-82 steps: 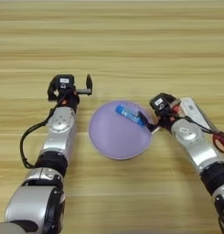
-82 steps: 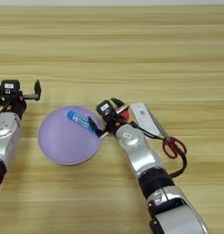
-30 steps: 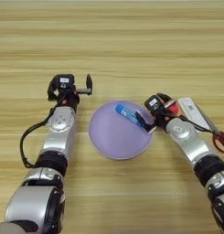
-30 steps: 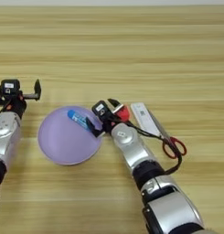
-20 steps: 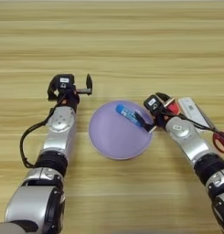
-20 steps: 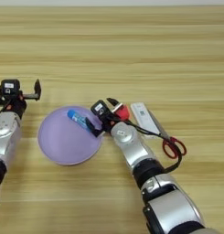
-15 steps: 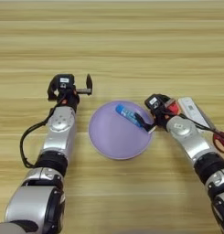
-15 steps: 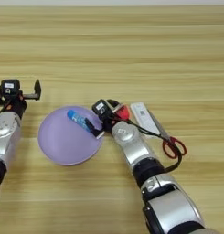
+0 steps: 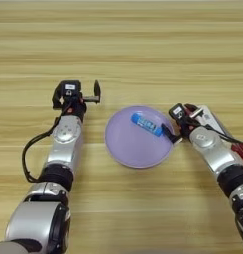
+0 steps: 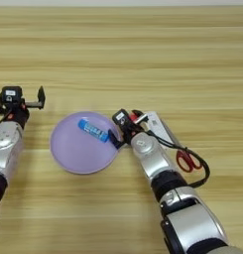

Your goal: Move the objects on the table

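Plate [image 9: 135, 149] sitting mid-table [image 9: 143, 44], blue tube [image 9: 147, 124] lying inside near its right rim. Right gripper [image 9: 171, 135] hovering at that rim, finger tip just beside tube's end; fingers' state: open. Left gripper [image 9: 95, 94] resting well left, fingers spread apart, holding nothing. Risk: right gripper nudging rim, sliding plate, rolling tube away. Red cube partly showing behind right gripper.

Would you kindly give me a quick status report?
Left end effector parked left of plate. Right end effector at plate's right rim. Blue tube lying on plate. Scissors behind right arm.
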Controlling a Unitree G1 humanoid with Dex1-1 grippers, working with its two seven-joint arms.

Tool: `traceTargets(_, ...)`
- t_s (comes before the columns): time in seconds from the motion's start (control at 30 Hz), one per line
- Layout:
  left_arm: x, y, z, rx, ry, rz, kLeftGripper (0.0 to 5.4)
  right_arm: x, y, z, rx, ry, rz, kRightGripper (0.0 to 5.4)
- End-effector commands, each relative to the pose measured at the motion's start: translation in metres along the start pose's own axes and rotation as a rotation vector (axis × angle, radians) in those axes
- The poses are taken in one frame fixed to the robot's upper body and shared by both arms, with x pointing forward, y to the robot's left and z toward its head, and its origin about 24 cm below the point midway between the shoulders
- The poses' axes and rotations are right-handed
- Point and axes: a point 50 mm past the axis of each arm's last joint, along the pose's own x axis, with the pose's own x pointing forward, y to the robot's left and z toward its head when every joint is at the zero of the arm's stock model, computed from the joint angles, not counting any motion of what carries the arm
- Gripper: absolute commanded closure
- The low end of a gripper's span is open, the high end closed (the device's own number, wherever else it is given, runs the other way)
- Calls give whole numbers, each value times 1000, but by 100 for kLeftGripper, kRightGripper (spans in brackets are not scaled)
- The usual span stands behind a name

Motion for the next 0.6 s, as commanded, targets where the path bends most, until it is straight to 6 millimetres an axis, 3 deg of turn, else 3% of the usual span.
traceTargets(0.03, 1, -3, 2, 11, 0, -9, 0, 1, 0, 4, -3, -6, 9, 4)
traceTargets(0.43, 1, -2, 2, 11, 0, -9, 0, 1, 7, 7, 21, -35, 41, 4)
traceTargets(0.6, 1, -2, 2, 12, 1, -9, 0, -2, 19, 10, 20, -66, 86, 4)
